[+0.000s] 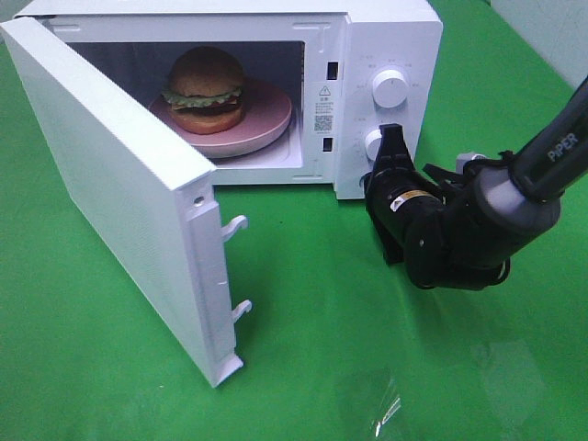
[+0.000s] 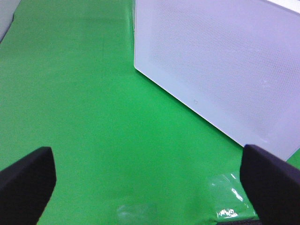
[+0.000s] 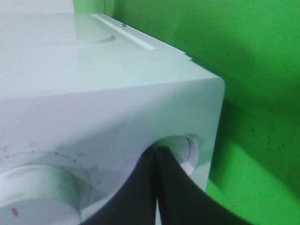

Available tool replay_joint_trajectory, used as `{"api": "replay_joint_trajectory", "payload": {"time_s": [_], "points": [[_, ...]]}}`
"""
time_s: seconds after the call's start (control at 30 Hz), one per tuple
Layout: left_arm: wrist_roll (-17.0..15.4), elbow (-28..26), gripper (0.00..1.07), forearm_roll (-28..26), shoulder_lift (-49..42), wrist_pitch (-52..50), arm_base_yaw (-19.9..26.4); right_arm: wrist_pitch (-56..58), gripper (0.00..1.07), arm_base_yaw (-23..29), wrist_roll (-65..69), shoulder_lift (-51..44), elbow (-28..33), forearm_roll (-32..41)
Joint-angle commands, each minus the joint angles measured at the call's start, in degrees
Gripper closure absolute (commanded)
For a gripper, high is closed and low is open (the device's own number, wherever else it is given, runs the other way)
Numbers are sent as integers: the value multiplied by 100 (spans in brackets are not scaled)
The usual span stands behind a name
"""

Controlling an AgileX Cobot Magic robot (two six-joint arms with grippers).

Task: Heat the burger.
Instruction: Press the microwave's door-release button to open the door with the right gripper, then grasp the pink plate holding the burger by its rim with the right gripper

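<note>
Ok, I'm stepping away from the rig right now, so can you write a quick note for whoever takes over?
Left gripper: open, empty, above the green cloth, facing the outer side of the door.
Right gripper: shut, holding nothing, tips at the round door button below the lower knob of the microwave.
Burger: on the pink plate inside the microwave.
Done: burger loaded.
Left: the door, just released by the button, still has to swing wider open.
</note>
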Motion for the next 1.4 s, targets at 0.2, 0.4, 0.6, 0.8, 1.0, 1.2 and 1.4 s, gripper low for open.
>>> {"api": "replay_joint_trajectory", "payload": {"time_s": [0.2, 0.4, 0.6, 0.8, 1.0, 1.2, 1.4], "points": [[17, 29, 6, -23, -92, -23, 11, 332, 107, -74, 86, -613, 206, -762], [17, 29, 6, -23, -92, -23, 11, 865, 107, -74, 80, -894, 447, -888], [17, 29, 6, -23, -92, -23, 11, 1243, 107, -74, -40, -1409, 894, -894], [17, 29, 6, -23, -92, -23, 11, 1576, 107, -74, -539, -1965, 1272, -1146], [17, 29, 6, -23, -92, -23, 11, 2750, 107, -74, -1364, -2744, 1392, -1696], [17, 29, 6, -23, -92, -23, 11, 3707, 107, -74, -2481, -3352, 1387, -1788], [17, 29, 6, -23, -92, -23, 11, 5059, 106, -74, -4223, -3994, 1375, -1788]]}}
